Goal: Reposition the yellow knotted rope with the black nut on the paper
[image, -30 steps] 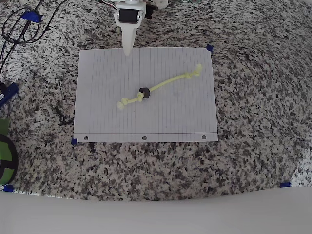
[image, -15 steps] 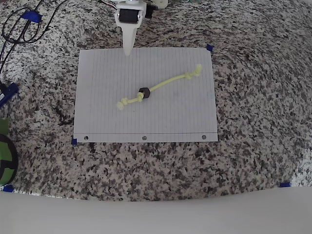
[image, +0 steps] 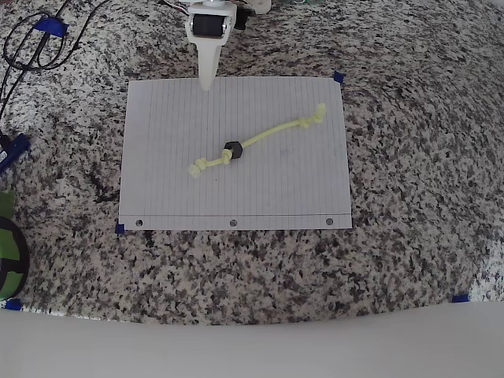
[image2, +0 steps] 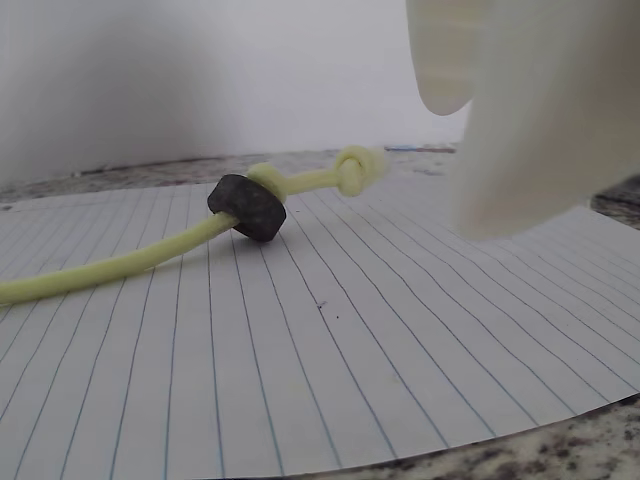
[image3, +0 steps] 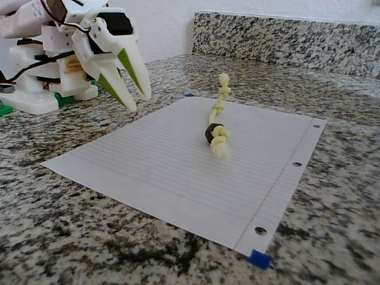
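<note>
Tool (image3: 138, 101) open, rope (image: 260, 142) on paper (image: 165, 181)

White arm reaches in from the top edge of the overhead view, gripper (image: 206, 82) pointing down the frame, tips low. In the fixed view the gripper (image3: 138, 101) has its two tapered fingers (image3: 131, 64) parted (green inner faces showing), holding nothing, angled down.
</note>
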Robot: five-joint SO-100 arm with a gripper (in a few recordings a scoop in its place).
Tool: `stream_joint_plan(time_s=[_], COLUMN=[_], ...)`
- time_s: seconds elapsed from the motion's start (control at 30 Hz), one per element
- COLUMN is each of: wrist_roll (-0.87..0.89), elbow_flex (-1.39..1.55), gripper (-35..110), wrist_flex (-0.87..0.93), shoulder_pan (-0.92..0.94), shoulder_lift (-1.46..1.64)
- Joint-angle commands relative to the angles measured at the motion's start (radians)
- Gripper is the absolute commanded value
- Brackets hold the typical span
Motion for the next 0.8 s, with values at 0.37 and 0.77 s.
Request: stream_joint_plan(time_s=[0.37, 0.77], wrist_roll=[-0.003, -0.002], elbow_flex=[-0.305, -0.589], gripper=[37, 37], wrist_flex=[-0.103, -0.155], shoulder_pan=[-0.006, 0.012], shoulder_lift=[-0.192, -0.581])
